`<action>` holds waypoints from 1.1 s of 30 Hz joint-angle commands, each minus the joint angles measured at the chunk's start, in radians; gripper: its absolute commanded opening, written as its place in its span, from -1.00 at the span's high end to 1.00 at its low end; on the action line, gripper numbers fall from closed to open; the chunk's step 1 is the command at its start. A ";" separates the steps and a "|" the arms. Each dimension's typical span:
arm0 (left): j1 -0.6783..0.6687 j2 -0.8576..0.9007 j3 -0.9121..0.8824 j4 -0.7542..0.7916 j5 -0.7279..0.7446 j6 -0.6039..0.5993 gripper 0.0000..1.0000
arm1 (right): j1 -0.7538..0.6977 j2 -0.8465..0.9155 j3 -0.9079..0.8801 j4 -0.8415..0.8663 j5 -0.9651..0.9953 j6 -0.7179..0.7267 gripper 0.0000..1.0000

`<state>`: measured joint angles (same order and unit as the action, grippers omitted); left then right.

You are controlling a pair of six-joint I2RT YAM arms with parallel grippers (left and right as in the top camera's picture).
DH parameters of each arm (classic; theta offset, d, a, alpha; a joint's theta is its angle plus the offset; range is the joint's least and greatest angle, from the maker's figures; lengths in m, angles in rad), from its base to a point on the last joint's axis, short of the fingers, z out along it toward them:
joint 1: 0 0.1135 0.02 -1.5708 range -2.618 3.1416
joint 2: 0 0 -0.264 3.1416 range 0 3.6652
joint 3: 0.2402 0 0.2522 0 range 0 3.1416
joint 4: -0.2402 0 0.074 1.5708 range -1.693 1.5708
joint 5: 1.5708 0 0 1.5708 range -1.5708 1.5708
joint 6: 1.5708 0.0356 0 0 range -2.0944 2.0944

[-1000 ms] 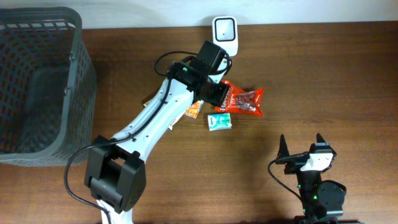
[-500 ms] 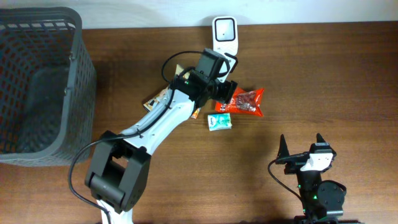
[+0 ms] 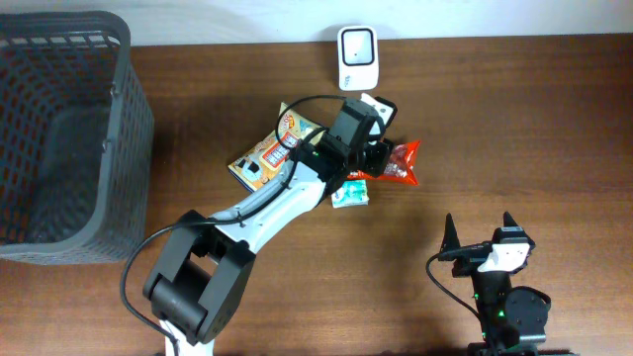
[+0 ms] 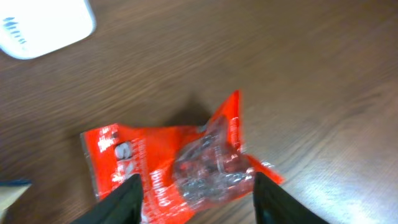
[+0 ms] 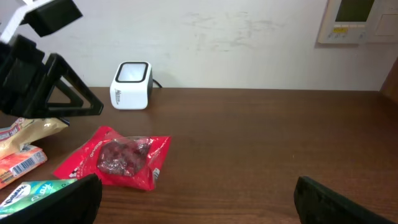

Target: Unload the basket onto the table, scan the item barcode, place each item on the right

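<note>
At the near edge of the worktop [image 3: 554,119], the right pincer [image 3: 478,229] stands parked, jaws at full spread and holding nothing. Mid-worktop, the red packet [image 4: 155,162] lies flat and is not gripped; a green packet [image 3: 348,194] lies just beside it on the near side, and yellow snack packs [image 3: 265,156] lie to its left. At the far edge, the scanner [image 3: 356,51] stands well apart from the red packet, with nothing presented to its face. Assessment: the task is at an early stage. No grasp, lift or scan is evident; what is left is to close on the packet, carry it to the scanner and turn the barcode toward the window. The barcode itself cannot be made out. As to pose, the left arm [image 3: 267,198] reaches diagonally from its near-left base across the worktop, wrist pitched down over the packet. The left pincer [image 4: 196,182] hovers above the packet with its fingers [image 4: 130,199] partly spread, not clamped on it.
</note>
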<state>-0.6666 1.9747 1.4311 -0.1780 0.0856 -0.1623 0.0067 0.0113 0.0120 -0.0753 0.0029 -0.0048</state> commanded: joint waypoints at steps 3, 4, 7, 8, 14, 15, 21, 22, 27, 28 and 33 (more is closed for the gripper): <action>0.030 0.013 -0.010 -0.090 -0.452 0.041 -0.36 | 0.006 -0.002 -0.006 -0.006 0.006 -0.006 -0.97; 0.037 0.013 -0.010 -0.094 -0.499 0.105 -0.45 | 0.006 -0.002 -0.006 -0.006 0.006 -0.006 -0.97; 0.052 0.013 -0.010 -0.096 -0.490 0.243 -0.72 | 0.006 -0.002 -0.006 -0.006 0.006 -0.006 -0.97; 0.055 0.013 -0.010 -0.096 -0.491 0.248 -0.74 | 0.006 -0.002 -0.006 -0.006 0.006 -0.006 -0.97; 0.056 0.027 -0.010 -0.085 -0.490 0.253 -0.85 | 0.006 -0.002 -0.006 -0.006 0.006 -0.006 -0.97; 0.056 0.034 -0.010 -0.084 -0.490 0.267 -0.85 | 0.006 -0.002 -0.006 -0.006 0.006 -0.006 -0.97; 0.061 0.126 -0.010 -0.058 -0.503 0.398 -1.00 | 0.006 -0.002 -0.006 -0.006 0.006 -0.006 -0.97; 0.064 0.138 -0.010 -0.045 -0.508 0.404 -1.00 | 0.006 -0.002 -0.006 -0.006 0.006 -0.006 -0.97; 0.109 0.174 -0.010 0.014 -0.536 0.403 -0.96 | 0.006 -0.002 -0.006 -0.006 0.006 -0.006 -0.97; 0.122 0.175 -0.010 0.021 -0.535 0.402 -0.94 | 0.006 -0.002 -0.006 -0.006 0.006 -0.006 -0.97; 0.175 0.193 -0.010 0.011 -0.409 0.403 -0.94 | 0.006 -0.002 -0.006 -0.006 0.006 -0.006 -0.97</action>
<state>-0.5213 2.1384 1.4303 -0.1555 -0.4137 0.2249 0.0067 0.0113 0.0120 -0.0753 0.0029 -0.0048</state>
